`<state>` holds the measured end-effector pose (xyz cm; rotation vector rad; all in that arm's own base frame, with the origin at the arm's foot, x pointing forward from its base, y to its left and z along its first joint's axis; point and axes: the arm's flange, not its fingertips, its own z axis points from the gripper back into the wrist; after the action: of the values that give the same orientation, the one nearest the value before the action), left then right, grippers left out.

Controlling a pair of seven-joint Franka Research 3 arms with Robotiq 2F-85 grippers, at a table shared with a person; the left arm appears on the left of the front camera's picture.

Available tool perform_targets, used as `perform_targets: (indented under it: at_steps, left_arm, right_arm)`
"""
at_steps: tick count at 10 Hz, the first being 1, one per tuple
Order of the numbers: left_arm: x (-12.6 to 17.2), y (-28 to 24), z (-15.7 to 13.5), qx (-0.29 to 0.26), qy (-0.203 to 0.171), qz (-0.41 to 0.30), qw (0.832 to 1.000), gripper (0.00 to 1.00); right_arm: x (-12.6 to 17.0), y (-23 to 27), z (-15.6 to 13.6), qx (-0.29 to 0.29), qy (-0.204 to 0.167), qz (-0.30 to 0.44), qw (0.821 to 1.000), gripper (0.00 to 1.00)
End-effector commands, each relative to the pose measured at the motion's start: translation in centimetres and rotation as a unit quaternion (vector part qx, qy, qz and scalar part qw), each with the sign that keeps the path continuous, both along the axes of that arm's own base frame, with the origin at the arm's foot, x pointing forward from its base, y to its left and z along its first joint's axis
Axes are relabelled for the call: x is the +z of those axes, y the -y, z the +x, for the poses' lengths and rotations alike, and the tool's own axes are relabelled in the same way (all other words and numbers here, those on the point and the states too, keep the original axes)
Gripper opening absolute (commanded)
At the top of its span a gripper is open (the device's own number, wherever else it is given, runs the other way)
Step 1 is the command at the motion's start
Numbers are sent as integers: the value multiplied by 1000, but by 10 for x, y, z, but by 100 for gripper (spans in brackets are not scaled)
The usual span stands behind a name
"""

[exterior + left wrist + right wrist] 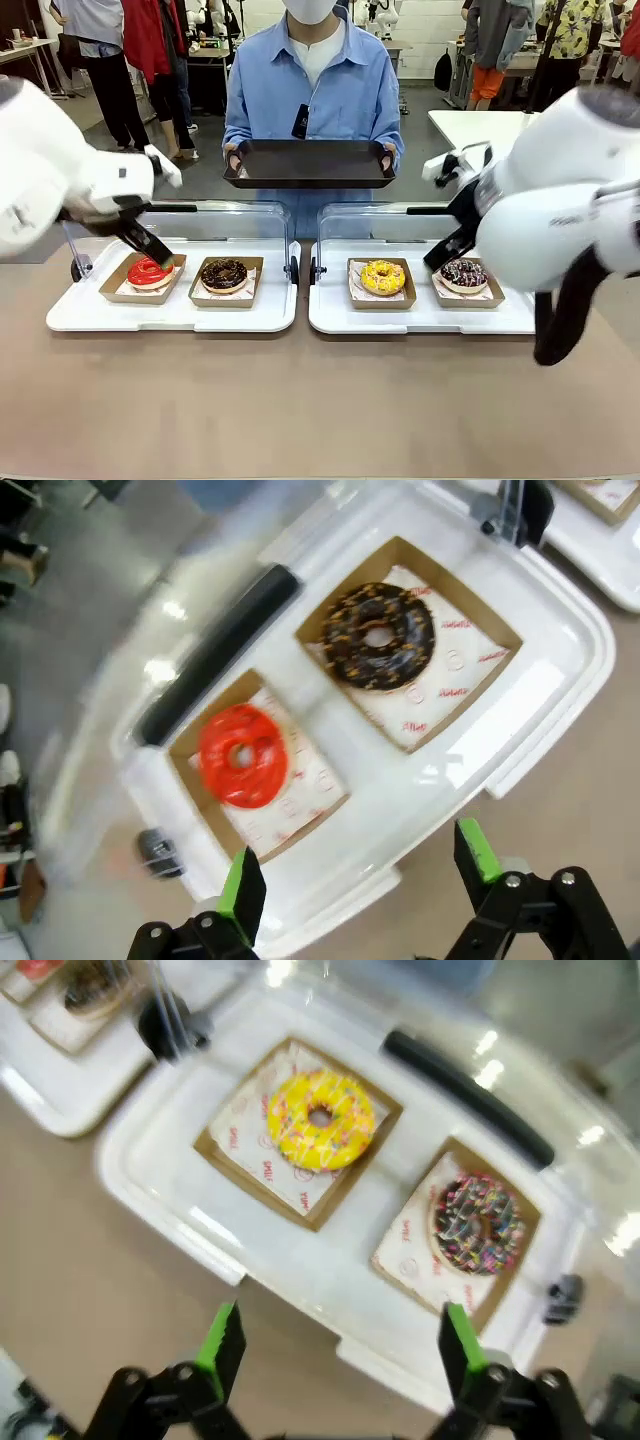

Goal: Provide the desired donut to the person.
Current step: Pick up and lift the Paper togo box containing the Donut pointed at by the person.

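Since nothing shows which of the 4 donuts the person [312, 90] wants, treat any as soft, light and sticky-glazed: pinch its card boat [195, 785] by a wall. Each lies flat on the white trays [180, 318], hole up, round, no long axis. Your left gripper [358, 865], near the red donut [242, 756], and right gripper [341, 1340] gape empty.

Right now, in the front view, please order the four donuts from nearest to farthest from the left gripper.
Starting from the left gripper:
1. red donut, left tray, left side.
2. chocolate donut, same tray, right side.
3. yellow donut, right tray, left side.
4. dark sprinkled donut, right tray, far right.
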<state>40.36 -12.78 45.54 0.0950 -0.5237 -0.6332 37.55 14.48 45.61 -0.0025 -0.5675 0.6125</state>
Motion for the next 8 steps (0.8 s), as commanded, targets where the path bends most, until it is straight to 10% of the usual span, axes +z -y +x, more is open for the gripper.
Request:
perform_targets:
  at_steps: [1, 4, 8]
  left_arm:
    - [60, 12, -11, 14, -6, 25, 1000, 100]
    - [118, 2, -17, 35, 7, 17, 999, 100]
    - [123, 1, -16, 14, 7, 20, 1000, 100]
  right_arm:
    - [67, 6, -29, -13, -13, -10, 1000, 100]
    - [134, 9, -64, -37, -16, -31, 999, 100]
    - [132, 13, -66, -15, -10, -10, 1000, 100]
